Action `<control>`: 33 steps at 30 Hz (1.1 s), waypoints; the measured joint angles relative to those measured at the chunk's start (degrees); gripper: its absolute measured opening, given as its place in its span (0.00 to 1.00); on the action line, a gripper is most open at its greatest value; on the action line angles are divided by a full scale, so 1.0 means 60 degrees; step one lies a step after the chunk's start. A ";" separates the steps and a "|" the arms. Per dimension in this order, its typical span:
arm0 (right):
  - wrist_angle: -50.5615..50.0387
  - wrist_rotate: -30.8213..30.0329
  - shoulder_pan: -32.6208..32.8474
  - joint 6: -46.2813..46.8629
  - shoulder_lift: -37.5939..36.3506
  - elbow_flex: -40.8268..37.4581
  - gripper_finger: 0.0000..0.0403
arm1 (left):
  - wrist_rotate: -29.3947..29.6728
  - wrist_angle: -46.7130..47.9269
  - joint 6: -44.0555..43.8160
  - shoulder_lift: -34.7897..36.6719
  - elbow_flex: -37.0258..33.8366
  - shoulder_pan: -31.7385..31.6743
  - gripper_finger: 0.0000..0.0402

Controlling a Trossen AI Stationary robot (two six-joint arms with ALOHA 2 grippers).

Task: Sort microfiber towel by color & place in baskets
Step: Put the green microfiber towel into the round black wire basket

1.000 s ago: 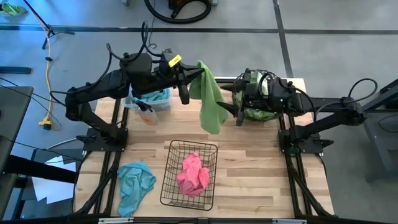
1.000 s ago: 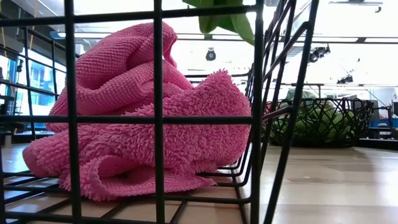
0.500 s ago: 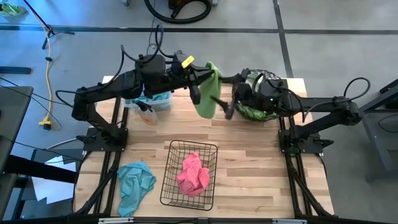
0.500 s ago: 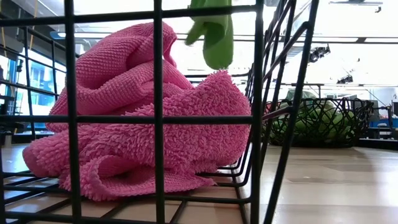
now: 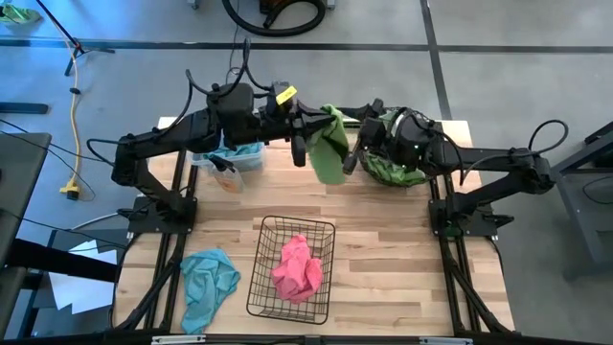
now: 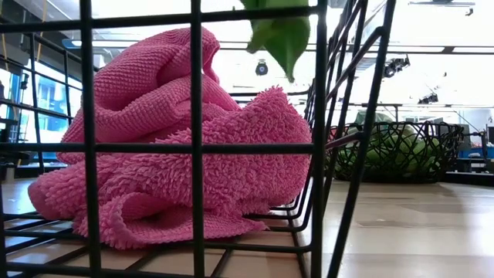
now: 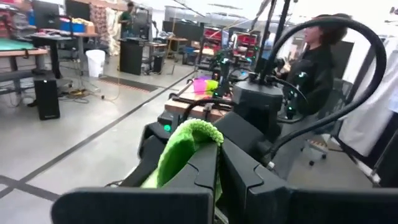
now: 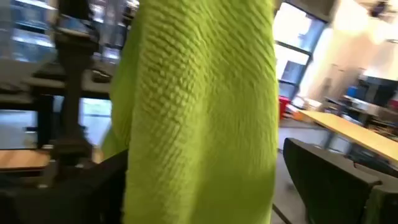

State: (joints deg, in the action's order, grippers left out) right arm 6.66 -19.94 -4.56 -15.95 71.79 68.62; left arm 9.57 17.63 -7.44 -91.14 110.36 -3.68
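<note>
Above the far middle of the pale wooden table (image 5: 383,249), the left gripper (image 5: 308,134) has its fingers (image 7: 205,171) pinched tight on a lime green microfiber towel (image 5: 329,153), which hangs from them clear of the table. The right gripper (image 5: 352,144) faces it with its fingers spread wide on either side of the hanging cloth, not closed on it. Behind the right gripper a dark round woven wire basket (image 5: 407,168) holds more green cloth. A clear plastic rectangular bin (image 5: 235,158) with light blue cloth sits under the left arm. A pink towel (image 5: 297,268) lies crumpled in the black rectangular wire basket (image 5: 263,287) near the front edge, and a light blue towel (image 5: 208,283) lies loose on the table beside it.
</note>
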 joint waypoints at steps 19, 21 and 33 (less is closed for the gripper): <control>-0.1421 0.0584 -0.0280 0.0018 -0.0464 0.0000 0.06 | 0.1706 0.2128 0.0075 0.0347 -0.0007 -0.0485 0.16; -0.2282 0.0576 -0.0524 0.0148 -0.0862 0.0000 0.03 | 0.2004 0.2951 -0.0022 0.0540 0.0008 -0.0585 0.21; -0.5696 0.0065 -0.2626 0.0804 -0.3308 -0.0022 0.01 | 0.2045 0.4552 -0.0544 0.1282 -0.1574 -0.0577 0.39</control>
State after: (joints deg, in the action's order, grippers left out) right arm -27.52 -19.55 -20.31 -11.12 51.95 68.49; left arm 21.84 44.94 -10.71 -83.44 100.92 -7.15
